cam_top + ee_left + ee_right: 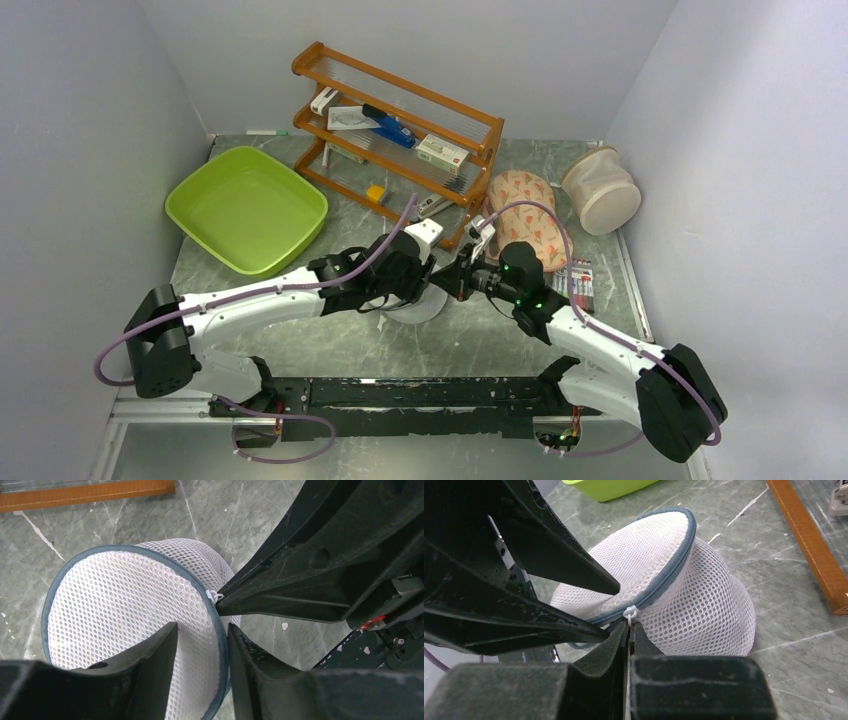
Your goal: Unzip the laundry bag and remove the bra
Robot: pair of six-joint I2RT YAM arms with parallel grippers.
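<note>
While clamped at its rim, laundry bag (684, 595), no legible writing.

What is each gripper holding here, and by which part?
Right gripper: shut on the laundry bag's white zip pull. Left gripper: straddles the bag's lid rim; grip unclear.

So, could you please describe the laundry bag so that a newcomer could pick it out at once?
Start at the wooden rack at the back of the table, then come toward the arms. The laundry bag sits where both end effectors meet, a small white mesh drum with a grey-blue zip around its lid. The beige mesh cylinder and orange-patterned pouch lie farther back right.
</note>
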